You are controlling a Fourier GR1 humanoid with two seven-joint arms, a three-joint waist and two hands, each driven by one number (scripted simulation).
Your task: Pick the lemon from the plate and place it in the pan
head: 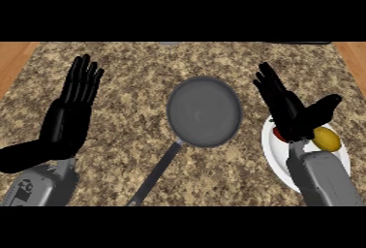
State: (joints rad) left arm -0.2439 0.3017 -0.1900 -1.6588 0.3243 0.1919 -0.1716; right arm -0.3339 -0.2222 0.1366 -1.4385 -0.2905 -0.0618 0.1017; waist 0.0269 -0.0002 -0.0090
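Observation:
The yellow lemon (327, 139) lies on a white plate (271, 154) at the right of the counter, partly hidden by my right hand. My right hand (292, 114) hovers over the plate's left part, fingers straight and pointing away, thumb spread out above the lemon. It holds nothing. A small red thing (278, 135) shows under its palm. The grey pan (205, 111) sits in the middle of the counter, its long handle (156, 173) running down to the lower left. My left hand (70, 116) rests open at the left, fingers up.
The speckled granite counter (136, 68) runs across the view, with wooden edges at the far left (13, 60) and far right (354, 53). Bare counter lies between the pan and the left hand.

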